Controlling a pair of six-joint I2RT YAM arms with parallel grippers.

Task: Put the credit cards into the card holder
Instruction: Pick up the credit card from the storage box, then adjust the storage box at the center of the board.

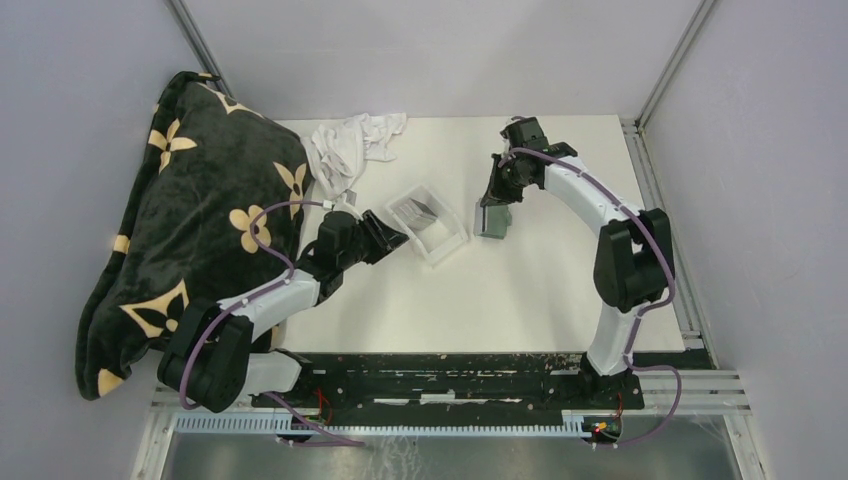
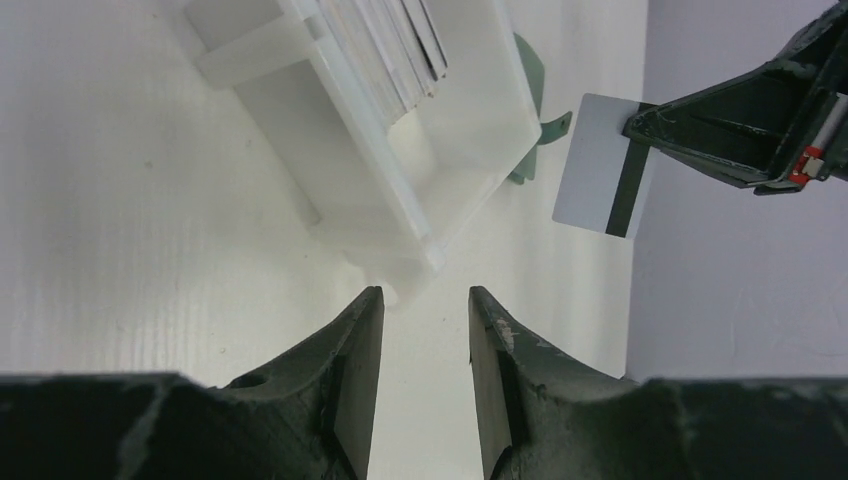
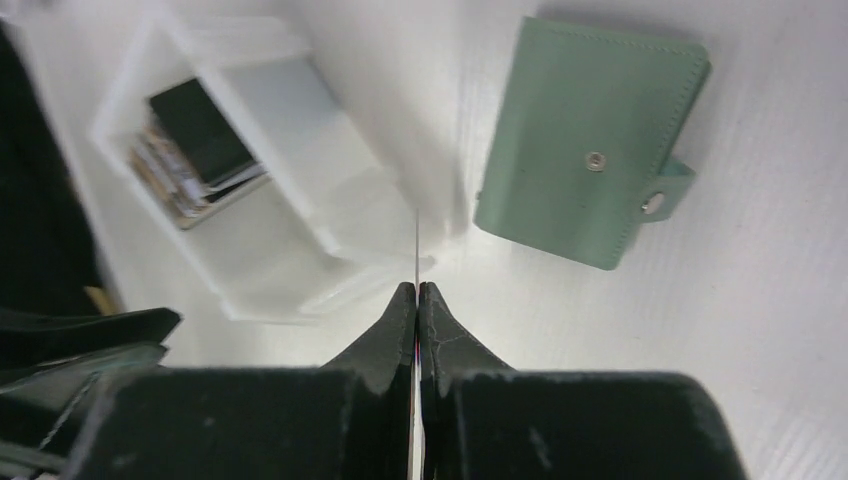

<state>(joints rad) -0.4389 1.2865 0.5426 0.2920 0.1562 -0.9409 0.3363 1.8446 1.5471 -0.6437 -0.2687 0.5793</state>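
Count: one card holder (image 3: 590,140), folded flat on the table (image 1: 520,300) with its snap tab sticking out loose. There is also one clear tray (image 2: 460,130) with a leaning stack of credit cards (image 3: 200,135) (number not readable) and one striped card (image 2: 605,165) off the table, pinched edge-on between the pressed-together fingers of the right gripper (image 3: 416,290). Left gripper (image 2: 425,295) has its fingers spread with nothing between them, just short of the tray's near corner. The holder lies just beside the tray's right side, not touching, with bare table to its right and on the near side; a dark blanket (image 1: 190,220) covers the left edge.
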